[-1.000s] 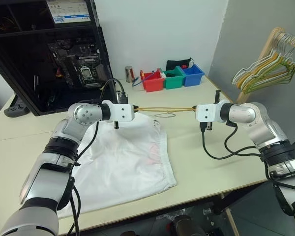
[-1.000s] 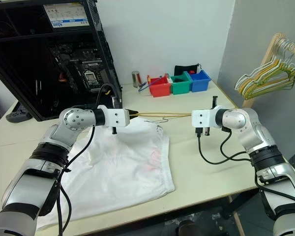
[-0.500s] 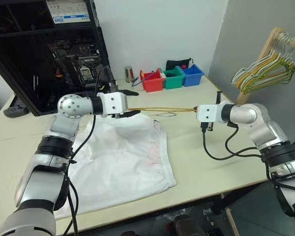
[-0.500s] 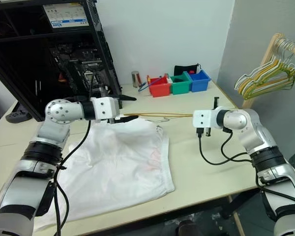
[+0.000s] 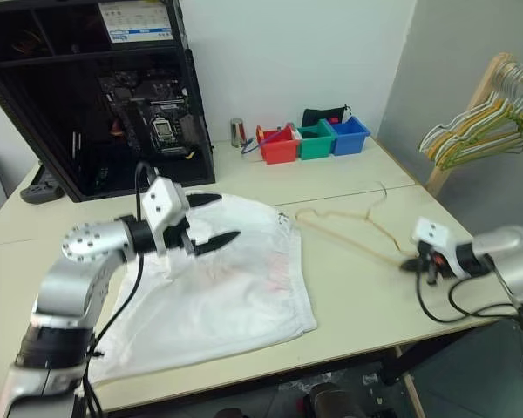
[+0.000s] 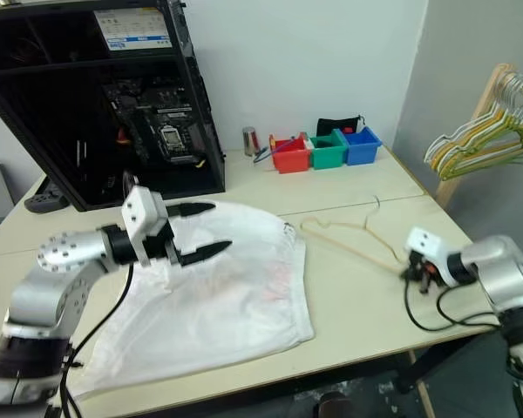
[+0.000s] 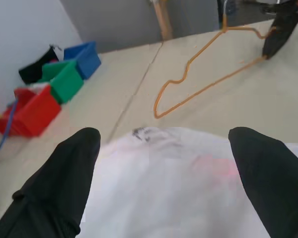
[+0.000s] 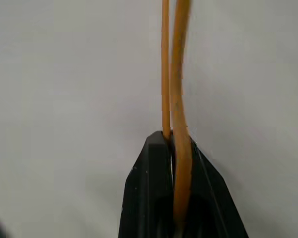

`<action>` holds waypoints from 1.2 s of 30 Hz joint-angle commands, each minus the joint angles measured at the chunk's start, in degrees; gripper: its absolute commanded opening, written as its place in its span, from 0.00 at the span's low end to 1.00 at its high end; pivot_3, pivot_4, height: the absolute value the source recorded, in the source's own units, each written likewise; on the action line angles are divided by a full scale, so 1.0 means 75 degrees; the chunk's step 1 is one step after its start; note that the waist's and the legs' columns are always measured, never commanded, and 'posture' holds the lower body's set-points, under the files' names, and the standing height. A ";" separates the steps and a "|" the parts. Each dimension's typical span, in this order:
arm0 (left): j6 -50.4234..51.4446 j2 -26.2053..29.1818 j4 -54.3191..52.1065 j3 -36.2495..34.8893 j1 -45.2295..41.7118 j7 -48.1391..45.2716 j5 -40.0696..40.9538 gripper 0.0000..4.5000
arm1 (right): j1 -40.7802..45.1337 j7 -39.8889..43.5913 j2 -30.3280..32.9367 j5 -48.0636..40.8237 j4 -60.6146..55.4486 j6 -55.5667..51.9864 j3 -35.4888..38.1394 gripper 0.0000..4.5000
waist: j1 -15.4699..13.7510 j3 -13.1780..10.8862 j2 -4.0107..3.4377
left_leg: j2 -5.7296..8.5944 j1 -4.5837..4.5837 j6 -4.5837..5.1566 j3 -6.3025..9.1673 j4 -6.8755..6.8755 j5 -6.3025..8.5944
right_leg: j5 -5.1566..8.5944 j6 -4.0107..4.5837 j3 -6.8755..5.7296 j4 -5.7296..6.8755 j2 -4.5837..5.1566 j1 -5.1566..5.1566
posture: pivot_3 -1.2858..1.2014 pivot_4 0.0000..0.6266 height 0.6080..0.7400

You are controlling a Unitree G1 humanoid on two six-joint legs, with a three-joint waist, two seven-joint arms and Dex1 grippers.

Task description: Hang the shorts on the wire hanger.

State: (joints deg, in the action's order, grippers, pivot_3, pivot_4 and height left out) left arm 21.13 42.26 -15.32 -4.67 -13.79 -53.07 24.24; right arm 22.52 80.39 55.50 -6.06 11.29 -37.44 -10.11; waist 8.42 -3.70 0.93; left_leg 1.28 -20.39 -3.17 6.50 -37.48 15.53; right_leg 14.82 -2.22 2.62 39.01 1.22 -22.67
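The white shorts (image 5: 235, 287) lie spread flat on the table, waistband toward the right. My left gripper (image 5: 211, 221) hovers over their back left part, open and empty; in the left wrist view its fingers (image 7: 64, 168) frame the fabric. The thin orange wire hanger (image 7: 208, 88) rests low on the table to the right of the shorts, its hook pointing to the back. My right gripper (image 5: 411, 264), near the table's right front edge, is shut on the hanger's right corner. The wire (image 8: 180, 99) runs out from between the shut jaws.
An open black computer case (image 5: 113, 87) stands at the back left. Red (image 5: 279, 145), green (image 5: 316, 139) and blue (image 5: 347, 133) bins and a small metal can (image 5: 236, 132) line the back. A wooden rack with several hangers (image 5: 479, 131) stands off the table's right side.
My left gripper opened, let go of the hanger and drew back over the shorts. My right gripper pulled the hanger to the right and down onto the table. The camera has shifted too.
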 commanded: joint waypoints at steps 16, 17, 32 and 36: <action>0.0777 -0.0095 -0.2483 -0.0811 0.3107 0.0810 0.0503 0.98 | -0.1494 0.0712 0.1092 -0.2868 -0.1143 -0.3996 0.0365 0.00 | -0.0661 0.0011 0.0004 | 0.0013 0.0209 0.0061 -0.0045 0.0045 0.0048 | 0.0060 0.0012 0.0000 -0.0040 -0.0018 0.0198 | 0.51 0.04 1.00; 0.0740 -0.0080 -0.2469 -0.0784 0.3114 0.0790 0.0476 0.98 | -0.1382 0.0742 0.1048 -0.3102 -0.1240 -0.4212 0.0421 0.00 | -0.0661 0.0009 0.0002 | 0.0012 0.0209 0.0061 -0.0045 0.0048 0.0048 | 0.0061 0.0012 0.0000 -0.0042 -0.0019 0.0197 | 0.51 0.04 1.00; 0.0474 -0.0054 -0.2272 -0.0444 0.2755 0.0746 0.0204 0.98 | -0.0735 -0.0355 -0.0091 -0.3988 -0.1051 -0.5192 0.0140 0.00 | -0.0734 -0.0047 0.0043 | 0.0005 0.0202 0.0058 -0.0042 0.0064 0.0050 | 0.0061 0.0012 -0.0007 -0.0065 -0.0022 0.0190 | 0.51 0.04 1.00; 0.0438 -0.0009 -0.2235 -0.0465 0.2627 0.0722 0.0181 0.98 | -0.0546 -0.0695 -0.0467 -0.4074 -0.0763 -0.5565 0.0054 0.00 | -0.0735 -0.0062 0.0040 | 0.0002 0.0199 0.0058 -0.0041 0.0067 0.0050 | 0.0082 0.0049 -0.0011 -0.0064 -0.0025 0.0185 | 0.52 0.05 1.00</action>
State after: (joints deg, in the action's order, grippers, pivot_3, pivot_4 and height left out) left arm 25.61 41.38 -31.54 -7.55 6.57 -47.29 25.72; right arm 16.99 75.94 51.54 -35.35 5.42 -78.23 -10.43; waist 2.91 -4.16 1.23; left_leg 1.31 -18.91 -2.73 6.19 -36.98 15.91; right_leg 15.42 -1.87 2.56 38.52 1.03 -21.28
